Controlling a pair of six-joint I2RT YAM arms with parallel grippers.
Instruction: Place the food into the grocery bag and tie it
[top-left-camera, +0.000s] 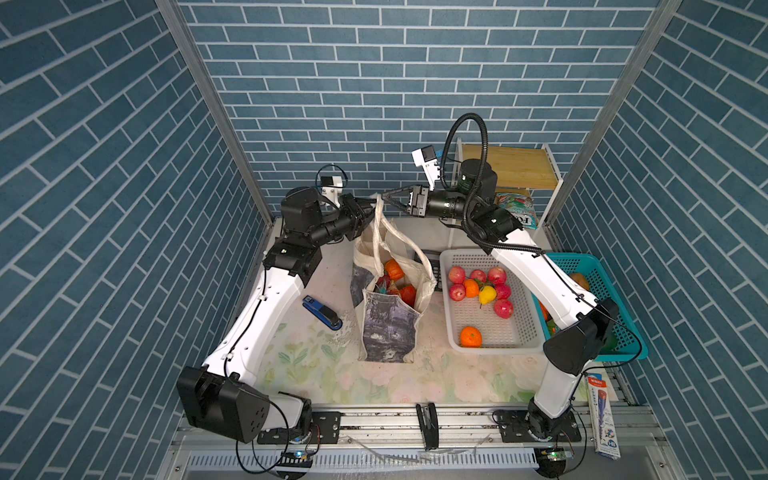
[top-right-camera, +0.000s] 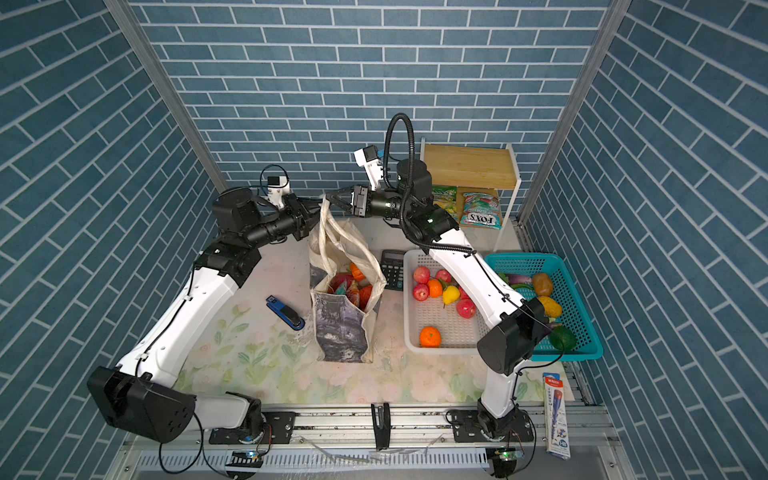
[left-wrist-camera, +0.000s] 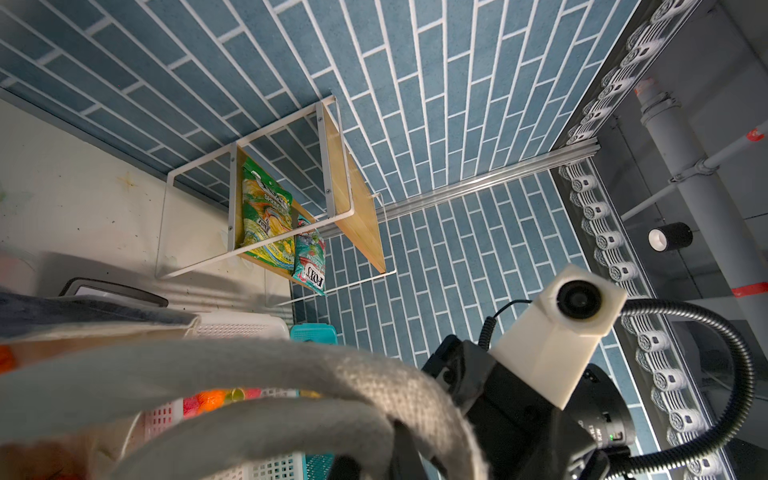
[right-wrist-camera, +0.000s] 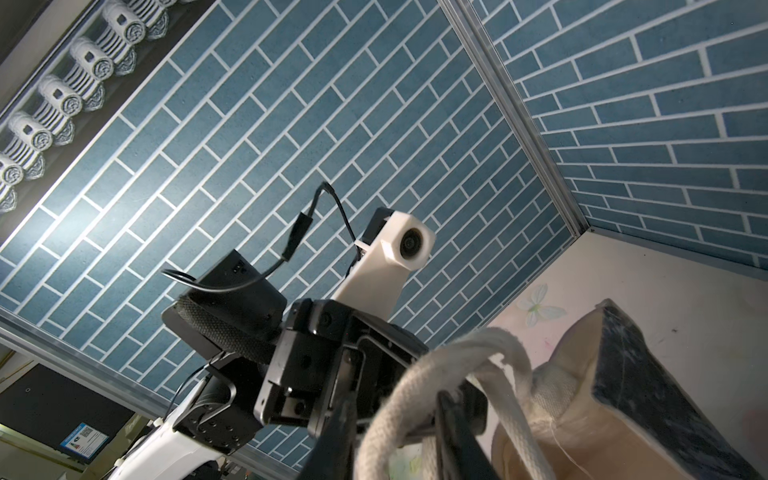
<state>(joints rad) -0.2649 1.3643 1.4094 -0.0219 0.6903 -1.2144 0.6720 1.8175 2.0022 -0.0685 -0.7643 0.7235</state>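
The grocery bag (top-left-camera: 388, 328) (top-right-camera: 340, 328) stands upright mid-table, its mouth open. Food (top-left-camera: 395, 270) (top-right-camera: 357, 272) lies inside it: orange, red and pink pieces. Both long cream handles (top-left-camera: 379, 210) (left-wrist-camera: 291, 374) (right-wrist-camera: 415, 382) are pulled up to one point above the bag's far side. My left gripper (top-left-camera: 371, 203) (top-right-camera: 316, 204) is shut on the handles there. My right gripper (top-left-camera: 384, 198) (right-wrist-camera: 399, 432) faces it from the right; its jaws stand apart, open, with a handle strap passing loosely between the fingers.
A white basket (top-left-camera: 498, 350) with apples and oranges sits right of the bag, a teal basket (top-right-camera: 582, 291) with vegetables beyond it. Candy packets (top-right-camera: 480, 208) rest on the back shelf. A blue stapler (top-left-camera: 322, 312) lies left of the bag, a calculator (top-right-camera: 392, 268) right of it.
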